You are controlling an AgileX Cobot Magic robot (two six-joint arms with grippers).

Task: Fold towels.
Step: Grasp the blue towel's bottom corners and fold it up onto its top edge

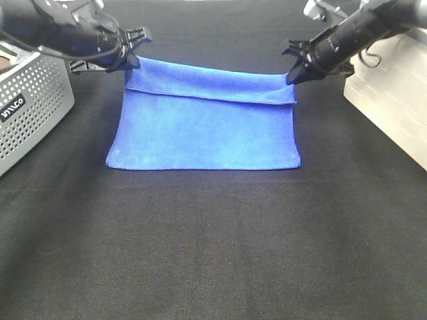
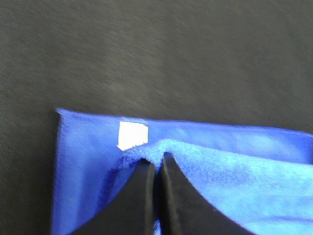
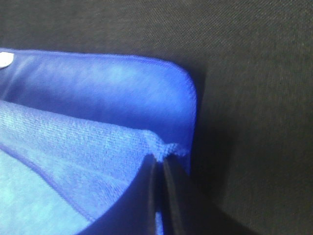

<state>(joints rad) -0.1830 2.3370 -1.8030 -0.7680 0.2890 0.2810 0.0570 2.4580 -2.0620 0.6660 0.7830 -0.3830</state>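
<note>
A royal-blue towel lies on the black table, its far edge lifted and turned over toward the near side as a band. My left gripper is shut on the towel's far-left corner. In the left wrist view the fingers pinch the towel beside a small white tag. My right gripper is shut on the far-right corner. In the right wrist view its fingers pinch the blue towel near the rounded hem.
A perforated grey basket stands at the left edge, close to the left arm. A white box-like object stands at the right edge, beside the right arm. Black tablecloth covers the table in front of the towel.
</note>
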